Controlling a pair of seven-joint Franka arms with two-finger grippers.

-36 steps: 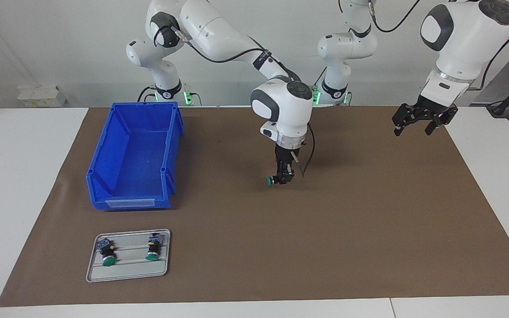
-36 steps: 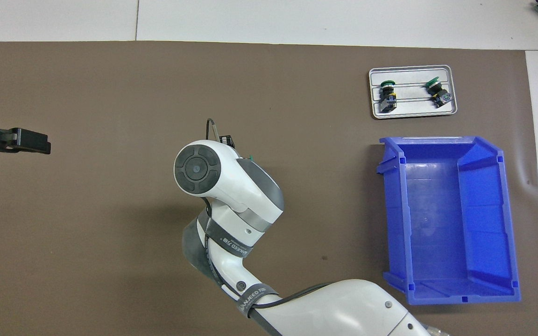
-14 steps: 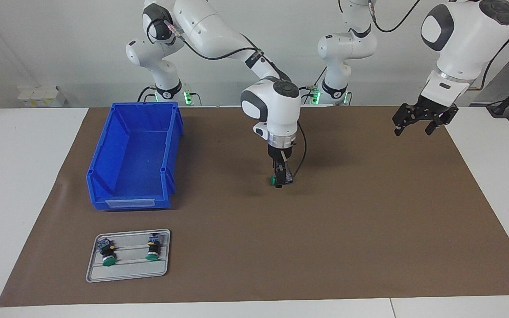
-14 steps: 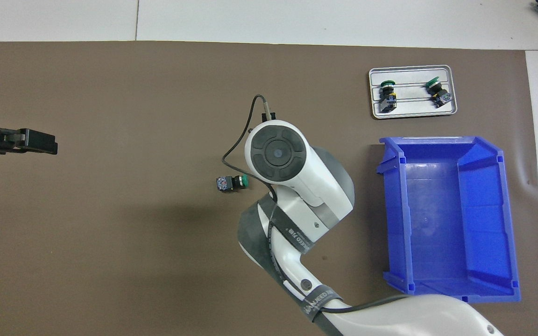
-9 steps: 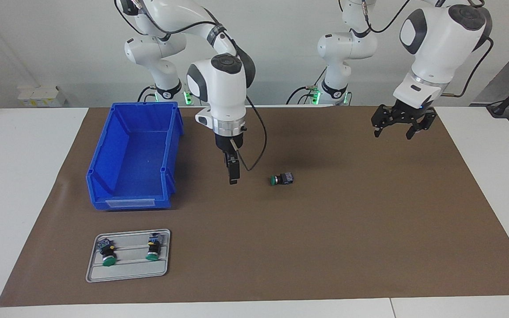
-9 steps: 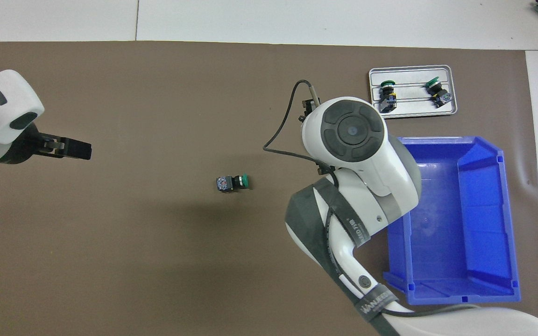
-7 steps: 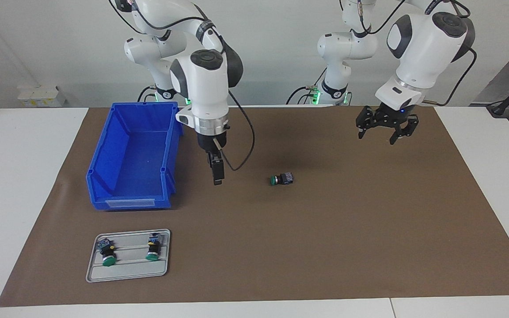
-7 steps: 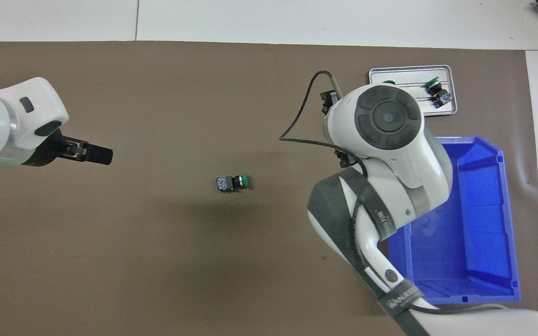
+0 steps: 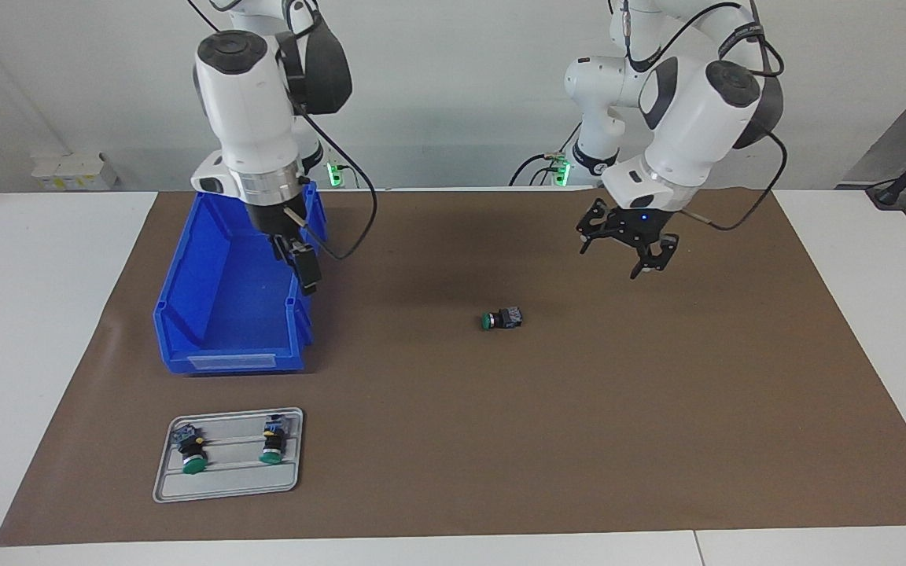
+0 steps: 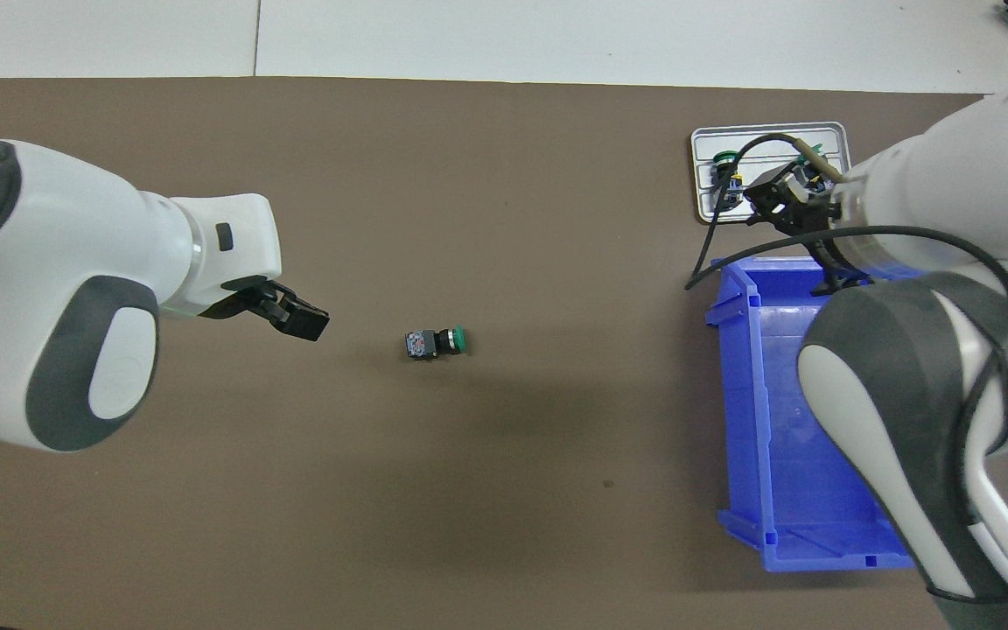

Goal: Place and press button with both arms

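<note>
Left gripper (image 9: 627, 250) — jaws spread, holding nothing — hangs over bare brown mat (image 9: 657, 409), toward the left arm's end from the push-button (image 9: 501, 318). Right gripper (image 9: 305, 266), likewise open and empty, hangs over the blue bin (image 9: 217, 314). The button lies on its side mid-mat, touched by neither: placing looks done, pressing remains. Open mat surrounds it; two more buttons sit in the tray (image 9: 226, 487).

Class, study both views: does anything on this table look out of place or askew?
The button lies on its side on the brown mat, its green cap facing sideways toward the blue bin rather than upward, so it cannot be pressed from above. Nothing looks spilled or damaged.
</note>
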